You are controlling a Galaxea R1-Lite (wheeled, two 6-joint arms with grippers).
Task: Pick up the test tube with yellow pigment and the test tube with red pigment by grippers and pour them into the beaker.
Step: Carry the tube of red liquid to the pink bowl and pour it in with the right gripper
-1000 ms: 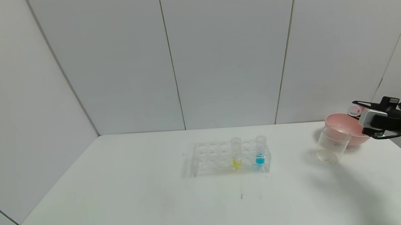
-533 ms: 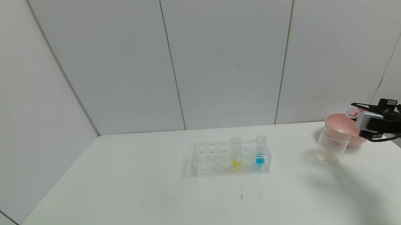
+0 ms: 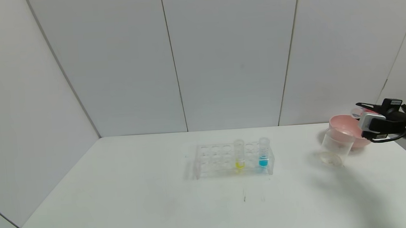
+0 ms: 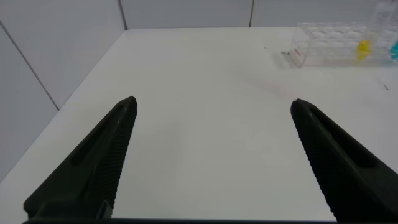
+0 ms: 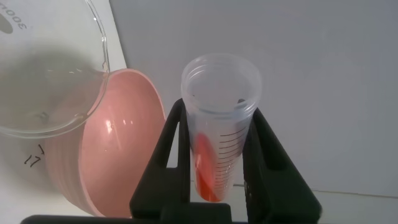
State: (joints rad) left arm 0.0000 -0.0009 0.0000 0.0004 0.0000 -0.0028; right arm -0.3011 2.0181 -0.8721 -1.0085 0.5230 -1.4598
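Note:
The test tube with yellow pigment (image 3: pixel 239 155) stands upright in the clear rack (image 3: pixel 220 161) at mid-table; it also shows in the left wrist view (image 4: pixel 363 46). My right gripper (image 3: pixel 360 107) is shut on the test tube with red pigment (image 3: pixel 357 112), held tilted near level above the pink bowl, just right of the beaker (image 3: pixel 335 147). In the right wrist view the gripper (image 5: pixel 217 112) clamps the tube (image 5: pixel 219 134), with red liquid lying along its lower wall and the beaker rim (image 5: pixel 93 68) beside it. My left gripper (image 4: pixel 213 101) is open and empty over bare table left of the rack.
A blue-liquid tube (image 3: pixel 263 152) stands in the rack right of the yellow one. The pink bowl (image 3: pixel 345 127) sits behind the beaker near the table's right edge; it also shows in the right wrist view (image 5: pixel 118 149). White walls close the back and left.
My right gripper with the red tube has stayed almost still. The rack, tubes, beaker and bowl have not moved.

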